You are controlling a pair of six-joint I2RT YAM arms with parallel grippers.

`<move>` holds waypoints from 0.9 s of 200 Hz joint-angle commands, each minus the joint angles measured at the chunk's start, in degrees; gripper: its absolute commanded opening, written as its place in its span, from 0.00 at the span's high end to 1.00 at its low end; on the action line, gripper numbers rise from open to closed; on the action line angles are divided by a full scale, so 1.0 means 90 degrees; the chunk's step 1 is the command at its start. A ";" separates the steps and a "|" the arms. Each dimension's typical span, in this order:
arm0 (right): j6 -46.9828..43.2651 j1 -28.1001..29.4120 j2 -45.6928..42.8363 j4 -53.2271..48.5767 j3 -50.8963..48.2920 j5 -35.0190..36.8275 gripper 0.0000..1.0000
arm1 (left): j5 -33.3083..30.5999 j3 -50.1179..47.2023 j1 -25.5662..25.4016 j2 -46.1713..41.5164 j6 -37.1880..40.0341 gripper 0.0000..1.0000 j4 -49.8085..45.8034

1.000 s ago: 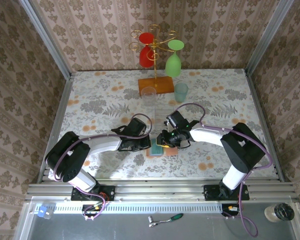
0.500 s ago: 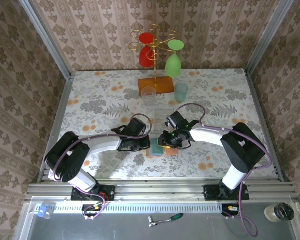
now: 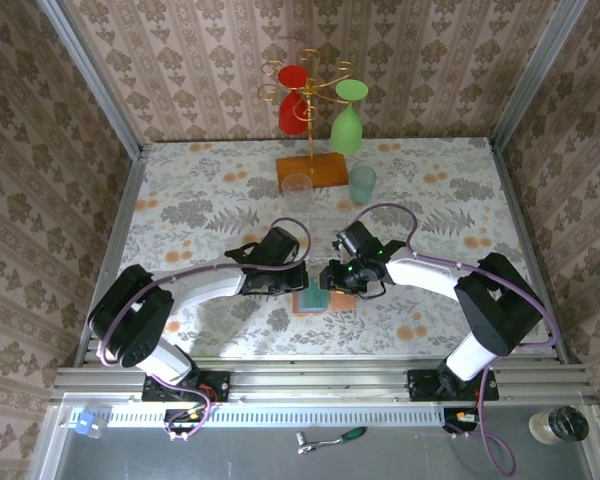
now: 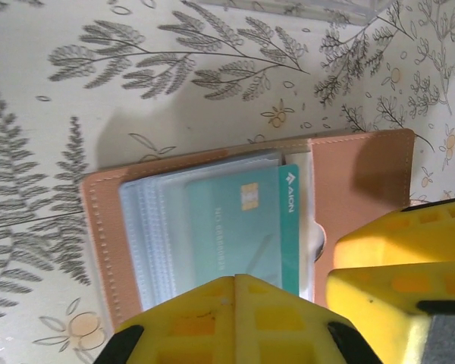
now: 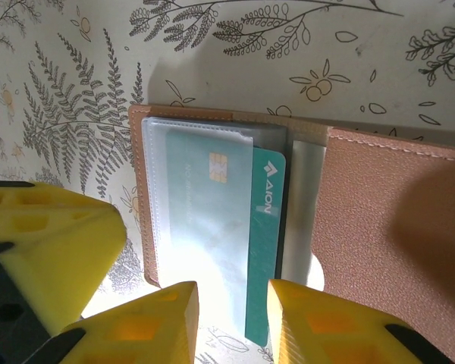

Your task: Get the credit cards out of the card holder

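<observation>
The card holder lies open on the flowered table, salmon-brown with clear sleeves inside. One teal credit card sits in the sleeves, and its long edge sticks out toward the holder's spine. My left gripper is shut with nothing between its fingers, its tips over the sleeve side. My right gripper is open above the card's near end, with the fingers either side of it and not touching it. Any other cards are hidden.
A gold rack on an orange wooden base holds a red glass and a green glass at the back. A clear tumbler and a pale teal cup stand in front of it. The two grippers are close together over the holder.
Both grippers have shifted slightly over the card holder: the left one a little to the right, the right one a little farther back. Neither has changed its opening.
</observation>
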 commanded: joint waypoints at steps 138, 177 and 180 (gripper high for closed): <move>0.0067 -0.0255 0.0390 0.1041 -0.0541 -0.0553 0.74 | -0.0465 0.0182 -0.0107 0.0297 0.0316 1.00 -0.0581; 0.0164 -0.0270 0.0509 0.1298 -0.0600 -0.0735 0.75 | -0.0299 0.0329 -0.0108 0.0224 0.0369 1.00 -0.0641; 0.0170 -0.0275 0.0509 0.1303 -0.0600 -0.0734 0.75 | -0.0276 0.0346 -0.0113 0.0232 0.0377 1.00 -0.0637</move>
